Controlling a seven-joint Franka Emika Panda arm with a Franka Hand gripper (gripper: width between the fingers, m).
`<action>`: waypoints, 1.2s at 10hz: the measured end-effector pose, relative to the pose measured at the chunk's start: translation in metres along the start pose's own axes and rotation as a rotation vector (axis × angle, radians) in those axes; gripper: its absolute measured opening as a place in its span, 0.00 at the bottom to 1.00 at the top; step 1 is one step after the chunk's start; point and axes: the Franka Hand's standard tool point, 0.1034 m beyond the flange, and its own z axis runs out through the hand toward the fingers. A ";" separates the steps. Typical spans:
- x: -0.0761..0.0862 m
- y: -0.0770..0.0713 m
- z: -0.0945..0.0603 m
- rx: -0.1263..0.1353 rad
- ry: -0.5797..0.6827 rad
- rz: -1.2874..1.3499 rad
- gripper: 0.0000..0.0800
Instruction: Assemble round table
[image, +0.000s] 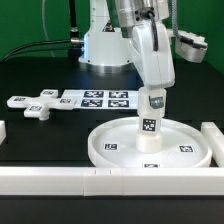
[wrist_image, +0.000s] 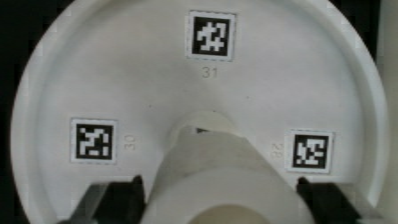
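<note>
The large round disc (image: 108, 150) lies flat on the black table near the front, with tags on its face. It fills the wrist view (wrist_image: 107, 80). The short cylindrical leg (image: 150, 128) stands upright at the disc's centre, over the hub. My gripper (image: 152, 102) comes down from above and is shut on the leg's upper part. In the wrist view the leg (wrist_image: 222, 165) sits between the two black fingers (wrist_image: 118, 200), and my gripper (wrist_image: 222, 205) closes on it. The small cross-shaped foot (image: 35, 106) lies on the table at the exterior view's left.
The marker board (image: 100, 98) lies behind the disc, toward the robot base (image: 105, 45). A long white bar (image: 60, 182) runs along the front edge, and another bar (image: 212, 140) stands at the exterior view's right.
</note>
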 end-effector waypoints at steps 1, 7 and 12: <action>0.000 -0.001 -0.001 -0.011 0.010 -0.073 0.71; -0.005 0.000 0.003 -0.036 0.026 -0.613 0.81; -0.007 -0.007 0.000 -0.068 0.077 -1.151 0.81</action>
